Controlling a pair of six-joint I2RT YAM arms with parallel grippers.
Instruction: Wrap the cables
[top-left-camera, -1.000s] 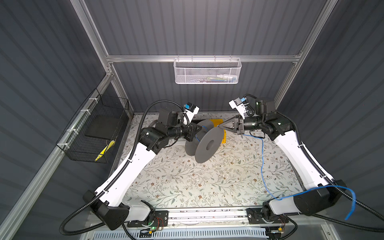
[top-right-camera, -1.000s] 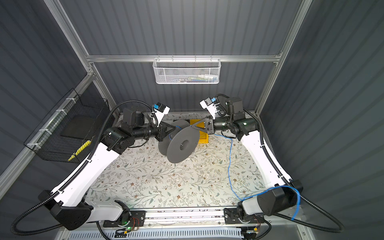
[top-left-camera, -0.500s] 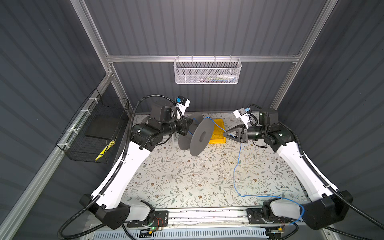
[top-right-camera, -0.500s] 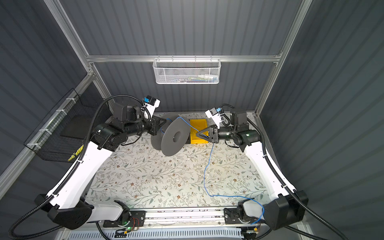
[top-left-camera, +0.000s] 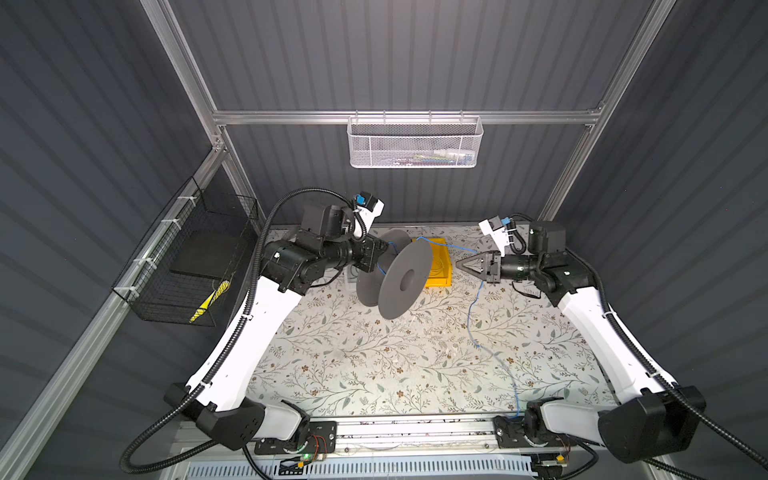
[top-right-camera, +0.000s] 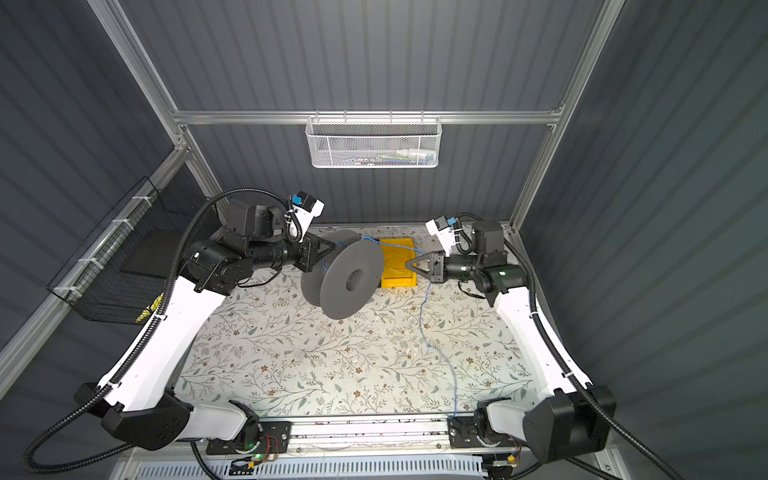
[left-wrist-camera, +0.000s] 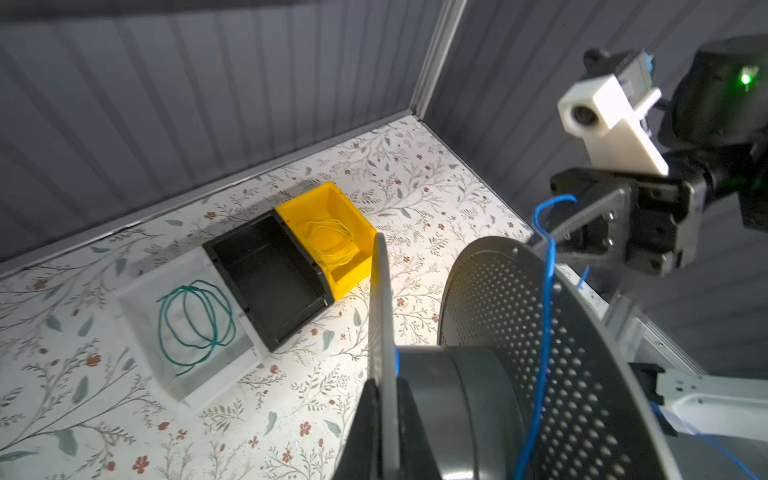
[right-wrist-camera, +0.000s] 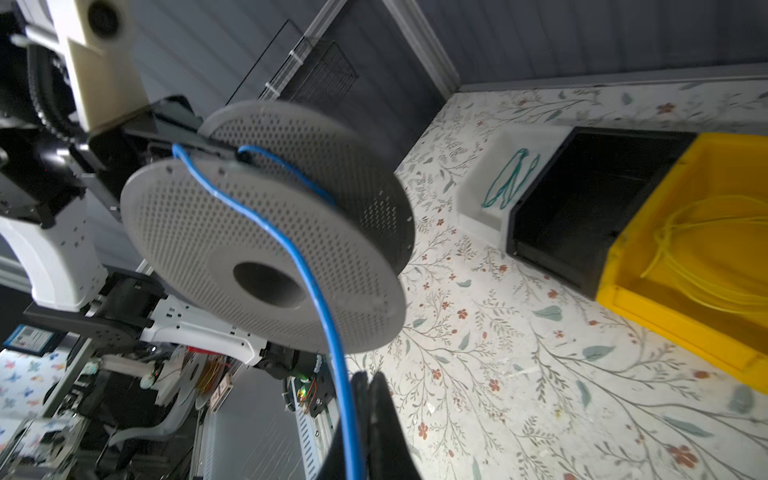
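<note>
I have the left end effector (top-right-camera: 332, 248) pinching the grey spool (top-left-camera: 403, 282) by its flange. My right end effector (top-left-camera: 458, 264) is pressed together, with the blue wire (right-wrist-camera: 291, 245) running alongside it.

Left tool (top-left-camera: 383, 252) grips spool (top-left-camera: 405, 278); cable (top-left-camera: 469, 320) reaches right tool (top-left-camera: 459, 264).

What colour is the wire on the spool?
The wire is bright blue, clearest in the right wrist view.

Scanning every view for lettering, finding none legible; only a small blue-and-white sticker (right-wrist-camera: 28, 338) at the right wrist view's edge (print far too blurred).
</note>
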